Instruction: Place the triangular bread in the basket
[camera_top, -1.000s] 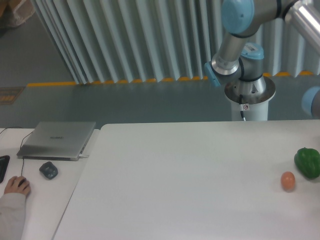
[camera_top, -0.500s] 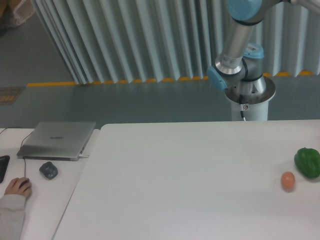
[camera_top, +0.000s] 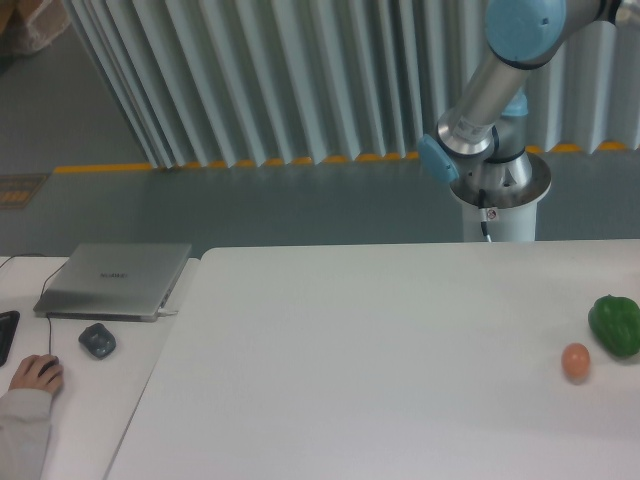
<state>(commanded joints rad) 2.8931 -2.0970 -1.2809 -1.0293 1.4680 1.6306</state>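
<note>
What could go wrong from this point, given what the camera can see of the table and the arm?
Neither the triangular bread nor a basket shows in this view, and the claw is out of frame, so any grasp would go unchecked. The egg and green pepper sit close together near the table's right edge; a sweeping arm might knock them off. A person's hand rests at the left, beside the laptop.

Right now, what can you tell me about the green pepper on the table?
The green pepper is glossy, dark green and lumpy, whole as far as shows. It rests on the white table near the right edge of the view, slightly cut off by it. A small orange-brown egg lies just in front and left, apart from it.
</note>
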